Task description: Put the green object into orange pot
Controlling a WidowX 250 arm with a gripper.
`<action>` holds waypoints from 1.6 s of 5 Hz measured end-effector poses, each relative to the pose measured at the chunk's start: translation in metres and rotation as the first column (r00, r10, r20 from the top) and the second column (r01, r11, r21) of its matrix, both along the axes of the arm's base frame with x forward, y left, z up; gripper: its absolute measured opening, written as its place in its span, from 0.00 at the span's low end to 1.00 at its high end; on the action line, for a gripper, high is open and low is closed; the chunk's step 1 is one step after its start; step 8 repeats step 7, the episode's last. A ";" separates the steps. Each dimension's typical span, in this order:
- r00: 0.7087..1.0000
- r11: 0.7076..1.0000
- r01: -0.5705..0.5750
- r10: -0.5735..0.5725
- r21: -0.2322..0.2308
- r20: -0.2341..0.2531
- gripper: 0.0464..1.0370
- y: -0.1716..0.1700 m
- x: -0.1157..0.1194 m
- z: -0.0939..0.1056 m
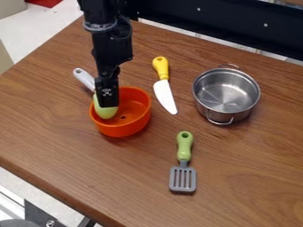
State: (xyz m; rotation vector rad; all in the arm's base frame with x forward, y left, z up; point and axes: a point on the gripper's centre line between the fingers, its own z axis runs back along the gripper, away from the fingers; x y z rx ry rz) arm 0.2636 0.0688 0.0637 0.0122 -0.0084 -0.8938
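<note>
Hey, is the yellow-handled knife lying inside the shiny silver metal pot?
No, the knife with the yellow handle lies on the brown wooden table, between the round orange pot and the silver metal pot.

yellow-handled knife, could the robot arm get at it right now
Probably, once the gripper, now down at the green object in the orange pot, lifts clear of the rim: the knife lies near that pot with nothing on top of it.

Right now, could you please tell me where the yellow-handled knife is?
In the camera view, the knife lies above centre, between the orange pot on its left and the metal pot on its right.
</note>
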 end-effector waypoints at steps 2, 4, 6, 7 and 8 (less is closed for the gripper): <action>0.992 0.993 -0.113 0.111 0.023 0.053 0.96 -0.011 0.015 0.024; 0.907 0.916 -0.400 0.399 -0.022 0.135 0.96 -0.012 0.026 0.038; 0.830 0.840 -0.541 0.540 -0.038 0.141 0.96 -0.023 0.042 0.048; 0.821 0.833 -0.550 0.553 -0.059 0.143 0.96 -0.030 0.045 0.047; 0.821 0.833 -0.550 0.553 -0.059 0.143 0.96 -0.030 0.045 0.047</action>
